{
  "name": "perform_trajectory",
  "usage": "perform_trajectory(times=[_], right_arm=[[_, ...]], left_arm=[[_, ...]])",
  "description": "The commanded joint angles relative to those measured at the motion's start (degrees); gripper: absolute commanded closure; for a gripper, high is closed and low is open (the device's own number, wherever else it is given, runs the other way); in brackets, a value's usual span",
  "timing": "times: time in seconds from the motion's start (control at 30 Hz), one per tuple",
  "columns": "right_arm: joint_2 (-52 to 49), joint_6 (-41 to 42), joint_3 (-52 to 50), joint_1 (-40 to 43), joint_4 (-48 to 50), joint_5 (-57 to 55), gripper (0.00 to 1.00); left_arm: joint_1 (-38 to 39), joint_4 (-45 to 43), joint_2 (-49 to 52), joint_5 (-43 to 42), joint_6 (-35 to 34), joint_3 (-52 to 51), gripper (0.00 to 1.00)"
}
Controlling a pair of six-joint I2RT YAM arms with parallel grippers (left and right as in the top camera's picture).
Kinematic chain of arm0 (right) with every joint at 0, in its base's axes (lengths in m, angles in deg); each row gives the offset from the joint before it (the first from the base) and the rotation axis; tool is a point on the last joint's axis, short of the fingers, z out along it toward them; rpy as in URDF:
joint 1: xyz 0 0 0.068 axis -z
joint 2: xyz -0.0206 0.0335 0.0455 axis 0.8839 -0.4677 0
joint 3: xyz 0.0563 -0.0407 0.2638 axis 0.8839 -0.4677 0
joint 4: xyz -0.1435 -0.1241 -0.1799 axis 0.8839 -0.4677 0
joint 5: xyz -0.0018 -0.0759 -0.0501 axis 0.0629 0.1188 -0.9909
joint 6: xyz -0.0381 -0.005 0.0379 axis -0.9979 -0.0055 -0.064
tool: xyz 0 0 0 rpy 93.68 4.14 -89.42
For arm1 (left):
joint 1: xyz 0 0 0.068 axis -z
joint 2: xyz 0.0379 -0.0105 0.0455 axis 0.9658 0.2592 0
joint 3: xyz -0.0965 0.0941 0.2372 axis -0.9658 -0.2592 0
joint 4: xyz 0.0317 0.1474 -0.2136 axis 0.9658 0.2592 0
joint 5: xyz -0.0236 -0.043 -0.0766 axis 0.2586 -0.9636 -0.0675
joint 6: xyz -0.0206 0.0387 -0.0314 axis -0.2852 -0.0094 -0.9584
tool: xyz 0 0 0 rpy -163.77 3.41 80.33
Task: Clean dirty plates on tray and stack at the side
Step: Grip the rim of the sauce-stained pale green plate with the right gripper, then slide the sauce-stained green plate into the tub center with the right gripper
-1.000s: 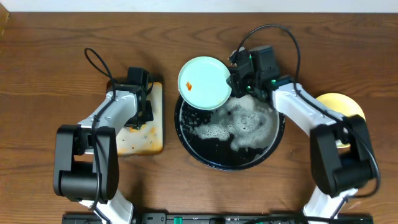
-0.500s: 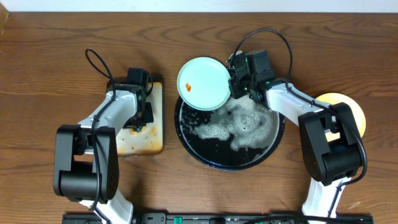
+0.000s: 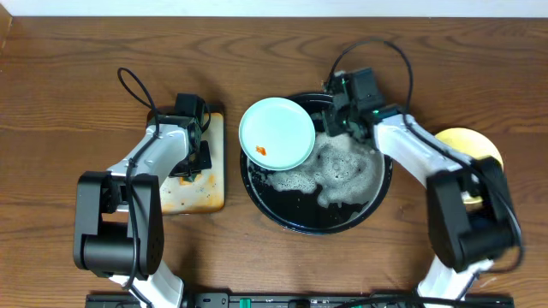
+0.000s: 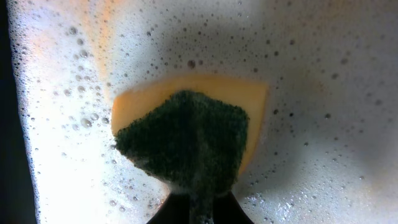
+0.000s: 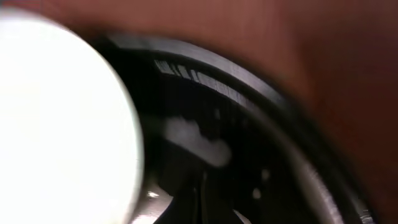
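A pale mint-blue plate (image 3: pixel 276 134) with an orange smear lies tilted over the upper left rim of the black tray (image 3: pixel 282 218), which holds white foam. In the right wrist view the plate (image 5: pixel 56 118) is a blurred white disc left of the tray rim (image 5: pixel 211 84). My right gripper (image 3: pixel 330 122) (image 5: pixel 200 208) is shut and empty, just right of the plate's edge. My left gripper (image 3: pixel 195 158) (image 4: pixel 199 202) is shut on a yellow sponge with a green scouring face (image 4: pixel 186 134) over the orange-stained pan. A pale yellow plate (image 3: pixel 467 141) lies at the right. The second mint plate is hidden.
A rectangular orange-stained metal pan (image 3: pixel 193 197) sits left of the tray, under my left gripper. A black cable loop (image 3: pixel 133 85) lies behind the left arm. Foam (image 3: pixel 338 171) covers the tray's right half. The right arm crosses over part of the yellow plate.
The mint plate has dropped a little down and left onto the tray's rim. My right gripper has drawn slightly right, away from it. The left arm has not moved.
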Motion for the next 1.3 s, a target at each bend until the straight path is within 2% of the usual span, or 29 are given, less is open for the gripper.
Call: perform_trajectory(times=[0.0,0.03,0.1,0.27,0.43,0.47,0.6,0.63,0.83,0.97,1.1,1.27], right_arm=[[1.77,-4.68,0.46,-1.09,0.55,7.76,0.83],[1.49,-5.09,0.46,-1.07,0.55,8.57,0.75],[0.35,-5.16,0.46,-1.07,1.05,9.53,0.67],[-3.63,-8.48,0.46,-1.16,4.04,15.91,0.63],[-7.17,-8.46,0.46,-1.25,5.35,13.09,0.61],[-7.45,-8.41,0.46,-1.25,5.6,13.33,0.65],[-7.98,-8.35,0.46,-1.49,5.25,13.38,0.94],[-7.96,-7.69,0.46,-1.49,4.9,12.94,0.98],[-5.64,0.48,0.46,-0.61,1.6,8.02,0.99],[-0.02,5.38,0.46,-0.33,-5.4,-1.31,0.99],[3.85,7.74,0.46,-0.33,-10.82,-5.57,0.99],[7.54,11.13,0.46,-0.33,-16.65,-6.29,0.99]], left_arm=[[-0.2,1.07,1.44,-1.9,0.74,-0.26,0.92],[-0.2,1.07,1.44,-1.9,0.74,-0.26,0.92],[-0.2,1.11,1.44,-1.9,0.74,-0.26,0.92],[-0.2,0.98,1.44,-1.9,0.74,-0.26,0.92],[-0.2,1.01,1.44,-1.9,0.74,-0.26,0.92],[-0.2,1.01,1.44,-1.9,0.74,-0.26,0.92],[-0.2,0.96,1.44,-1.9,0.74,-0.26,0.92],[-0.2,0.96,1.44,-1.9,0.74,-0.26,0.92],[-0.2,1.2,1.44,-1.9,0.74,-0.26,0.92],[-0.2,1.2,1.44,-1.9,0.74,-0.26,0.92],[-0.2,1.25,1.44,-1.9,0.74,-0.26,0.92],[-0.2,1.25,1.44,-2.12,0.74,-0.26,0.92]])
